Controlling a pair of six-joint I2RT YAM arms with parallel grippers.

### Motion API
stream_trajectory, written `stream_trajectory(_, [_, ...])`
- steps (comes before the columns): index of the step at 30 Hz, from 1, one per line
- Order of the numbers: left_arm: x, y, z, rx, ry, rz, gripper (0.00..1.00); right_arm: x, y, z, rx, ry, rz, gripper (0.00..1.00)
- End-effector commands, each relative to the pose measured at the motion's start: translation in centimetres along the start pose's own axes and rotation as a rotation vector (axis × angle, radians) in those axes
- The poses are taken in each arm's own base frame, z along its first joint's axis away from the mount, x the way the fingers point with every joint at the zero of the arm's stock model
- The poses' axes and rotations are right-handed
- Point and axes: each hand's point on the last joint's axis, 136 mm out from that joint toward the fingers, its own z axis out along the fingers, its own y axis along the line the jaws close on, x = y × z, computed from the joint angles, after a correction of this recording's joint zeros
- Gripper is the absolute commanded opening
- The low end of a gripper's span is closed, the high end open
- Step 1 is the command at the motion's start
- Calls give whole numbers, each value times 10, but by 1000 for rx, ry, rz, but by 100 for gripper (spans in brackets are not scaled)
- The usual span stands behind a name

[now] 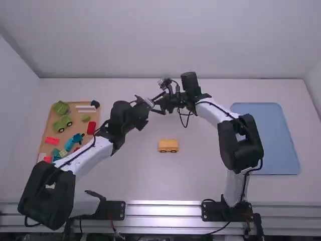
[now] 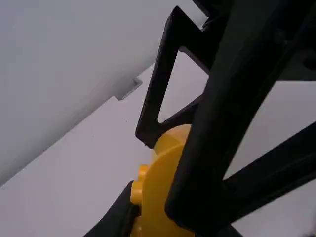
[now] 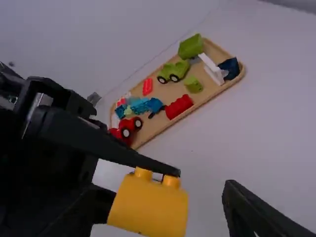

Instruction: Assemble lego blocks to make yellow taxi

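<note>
Block point(image 3: 148, 207): where is it?
— Raised over the table point(image 1: 200, 186), between the fingers of the left claw point(image 1: 147, 106). Those fingers are closed on it; one lies along the studs point(image 3: 171, 181).

State of the right claw point(image 2: 165, 181)?
— Open. Its fingers straddle the block, with a visible gap to one of them.

Which claw is nearer?
— Left is in contact; right is just beside, facing it from the right arm's side. The block's long axis cannot be confirmed.

Next step?
— Probably a handover: centre the right claw, close it, then release the left. Finger contact could twist the block.

Destination?
— Presumably the base point(image 1: 168, 146), wheels down on the table, between the arms and nearer their mounts than both claws. Its long axis runs left to right.
</note>
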Motion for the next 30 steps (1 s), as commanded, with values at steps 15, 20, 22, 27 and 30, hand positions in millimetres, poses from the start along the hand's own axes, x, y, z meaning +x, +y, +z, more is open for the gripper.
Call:
stream_trajectory(15, [-26, 4, 0, -9, -105, -221, 2, -19, 0, 4, -7, -46, -36, 55])
stream_trajectory(20, [-27, 5, 1, -9, -113, -217, 2, -20, 0, 4, -7, -46, -39, 48])
stream_trajectory(22, [-28, 3, 1, 2, -118, -216, 2, -20, 0, 4, -7, -46, -39, 44])
stream_trajectory(27, [-32, 2, 0, 10, -136, -211, 4, -20, 0, 4, -7, -47, -41, 34])
stream_trajectory(30, [-33, 2, 0, 9, -140, -211, 13, -20, 0, 4, -7, -48, -43, 27])
